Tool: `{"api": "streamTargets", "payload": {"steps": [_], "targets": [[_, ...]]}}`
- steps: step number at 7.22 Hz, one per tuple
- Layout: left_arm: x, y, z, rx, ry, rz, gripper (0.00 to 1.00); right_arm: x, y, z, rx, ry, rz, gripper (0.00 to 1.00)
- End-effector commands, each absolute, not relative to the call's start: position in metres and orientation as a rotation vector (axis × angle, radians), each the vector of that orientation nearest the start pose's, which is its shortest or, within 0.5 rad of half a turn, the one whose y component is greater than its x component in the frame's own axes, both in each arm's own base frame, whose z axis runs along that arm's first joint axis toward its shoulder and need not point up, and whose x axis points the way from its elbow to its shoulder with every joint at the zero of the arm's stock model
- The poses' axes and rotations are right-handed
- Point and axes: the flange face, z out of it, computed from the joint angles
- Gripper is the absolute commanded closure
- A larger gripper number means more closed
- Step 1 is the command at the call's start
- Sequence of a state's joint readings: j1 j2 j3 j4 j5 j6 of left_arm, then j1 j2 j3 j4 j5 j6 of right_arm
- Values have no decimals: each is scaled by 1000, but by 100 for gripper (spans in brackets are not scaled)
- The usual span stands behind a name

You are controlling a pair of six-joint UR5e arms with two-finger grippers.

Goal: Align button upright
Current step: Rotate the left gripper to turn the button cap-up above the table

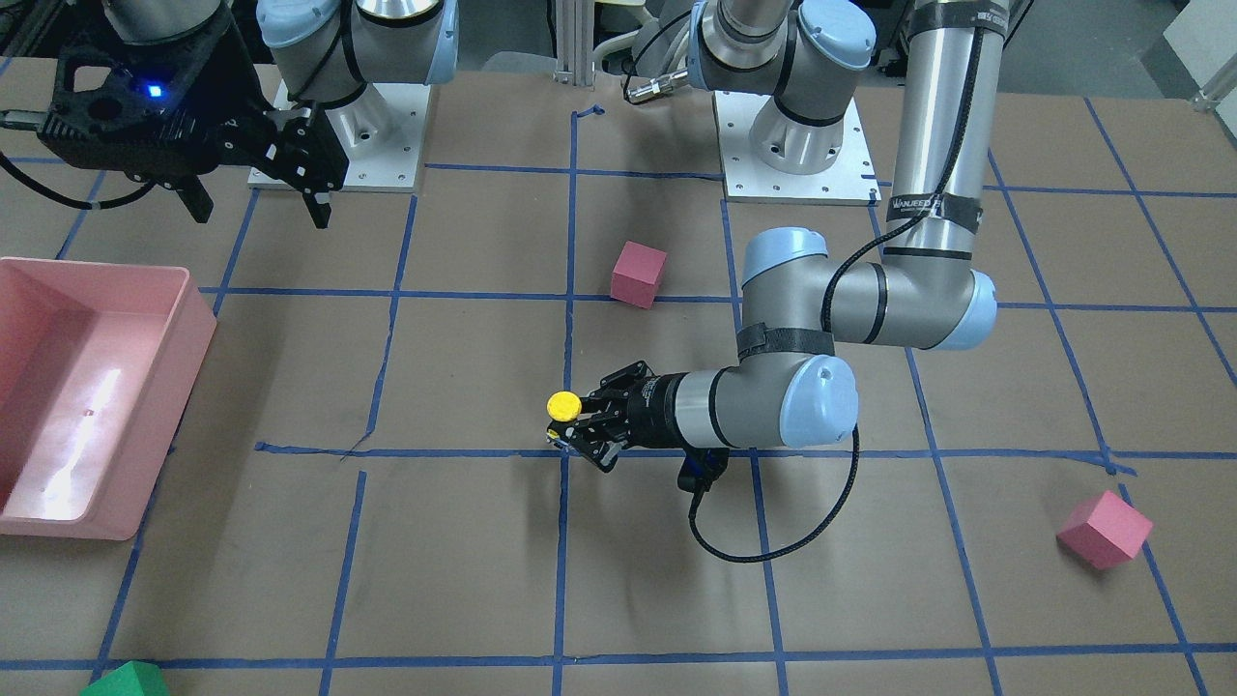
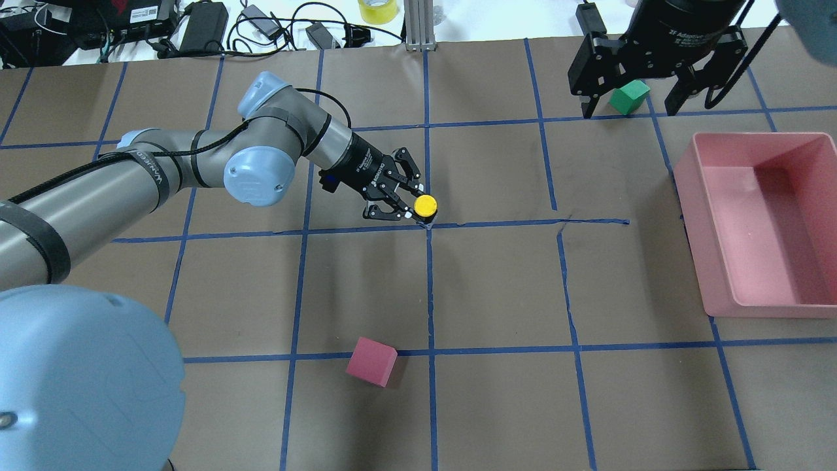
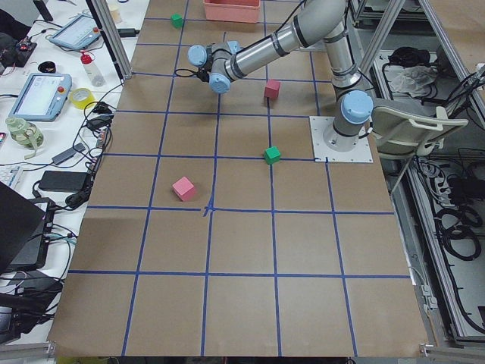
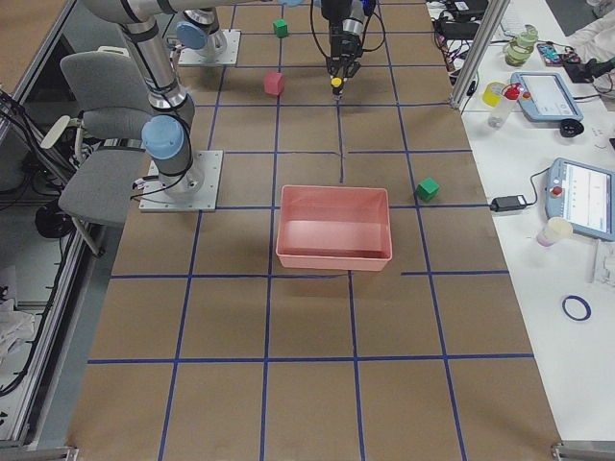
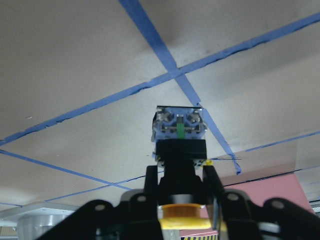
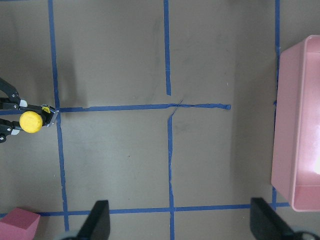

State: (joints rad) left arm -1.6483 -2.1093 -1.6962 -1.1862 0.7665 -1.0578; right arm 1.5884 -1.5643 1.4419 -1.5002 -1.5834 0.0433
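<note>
The button (image 1: 563,405) has a round yellow cap facing up, a black body and a whitish base block (image 5: 178,126). It sits over a crossing of blue tape lines near the table's middle. My left gripper (image 1: 577,427) reaches in low from the side and is shut on the button's black body (image 5: 180,150). The base does not touch the table. From overhead the yellow cap (image 2: 426,205) shows at the fingertips of the left gripper (image 2: 413,205). My right gripper (image 1: 259,208) hangs open and empty high over the far side, well away from the button (image 6: 30,121).
A pink bin (image 2: 686,170) stands on the robot's right. One pink cube (image 1: 639,274) lies near the left arm's base, another (image 1: 1105,529) toward the operators' side. A green cube (image 2: 629,97) sits past the bin, toward the operators' side.
</note>
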Motion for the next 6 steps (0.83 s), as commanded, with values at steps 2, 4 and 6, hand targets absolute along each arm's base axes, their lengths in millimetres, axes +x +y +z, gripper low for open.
{"api": "streamTargets", "payload": {"steps": [2,4,6], "targets": [[-252,-589,172,1294,-2114,-869,100,141,-495,540,44,3152,-80,0],[-252,-593,166,1293,-2114,-851,53,140,-495,540,51,3152,-80,0],[-252,-594,168,1315,-2088,-861,0,140,-495,540,51,3152,-78,0]]}}
